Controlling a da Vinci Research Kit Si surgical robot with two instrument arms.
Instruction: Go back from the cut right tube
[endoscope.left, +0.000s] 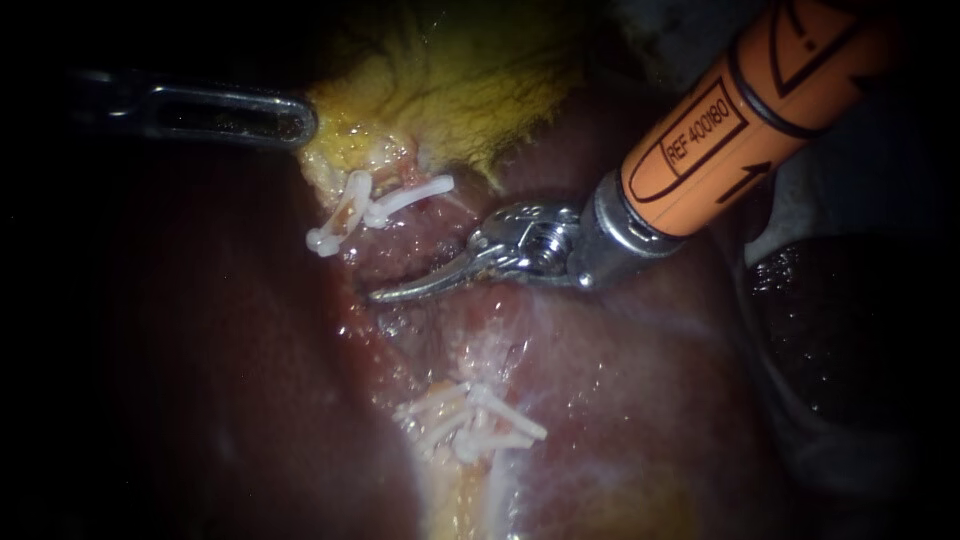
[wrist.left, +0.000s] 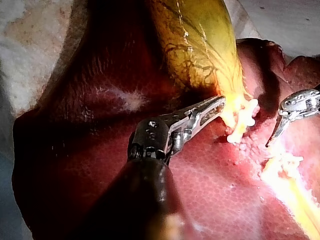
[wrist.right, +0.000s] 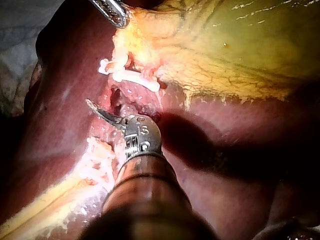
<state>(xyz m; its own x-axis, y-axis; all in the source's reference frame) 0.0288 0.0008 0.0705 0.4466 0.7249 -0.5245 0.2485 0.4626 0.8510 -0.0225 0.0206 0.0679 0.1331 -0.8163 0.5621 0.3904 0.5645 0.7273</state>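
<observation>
Left instrument (endoscope.left: 296, 120): jaws clamped on the yellow edge of the gallbladder (endoscope.left: 450, 80), just above the upper clips (endoscope.left: 372, 207). The cut tube (endoscope.left: 452, 470) lies in two clipped ends, with the lower clips (endoscope.left: 470, 415) set apart from the upper ones. Right instrument (endoscope.left: 400, 291): curved jaws together, holding nothing. They point across the gap between the two ends and touch neither set of clips. The liver (endoscope.left: 620, 400) lies beneath.

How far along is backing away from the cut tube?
Done: a clear gap separates the upper clips from the lower clips. In hand: the right instrument, end effector shut, sits at that gap; the left instrument holds the gallbladder. Left: seemingly most of the withdrawal.
</observation>
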